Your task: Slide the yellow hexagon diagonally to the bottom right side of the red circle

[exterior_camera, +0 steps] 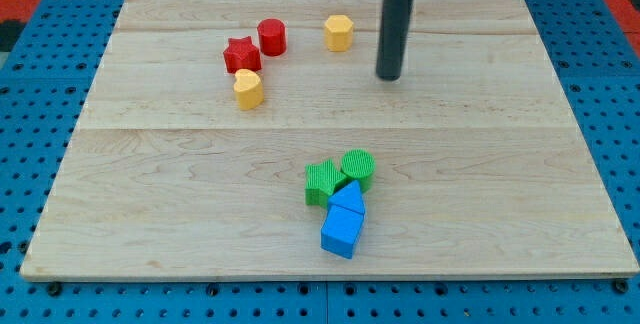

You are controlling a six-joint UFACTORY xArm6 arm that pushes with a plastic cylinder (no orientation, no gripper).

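The yellow hexagon (pixel 339 33) sits near the view's top, right of the red circle (pixel 272 37). My tip (pixel 388 76) is the lower end of the dark rod; it rests on the board to the right of and slightly below the yellow hexagon, with a gap between them. A red star (pixel 241 55) lies just left of and below the red circle, touching it or nearly so. A yellow heart-like block (pixel 248 89) lies right below the red star.
A cluster lies at the bottom centre: a green star-like block (pixel 322 181), a green circle (pixel 358 167), a blue triangle-like block (pixel 348 201) and a blue cube (pixel 341 232). The wooden board (pixel 150 194) rests on a blue pegboard (pixel 30 114).
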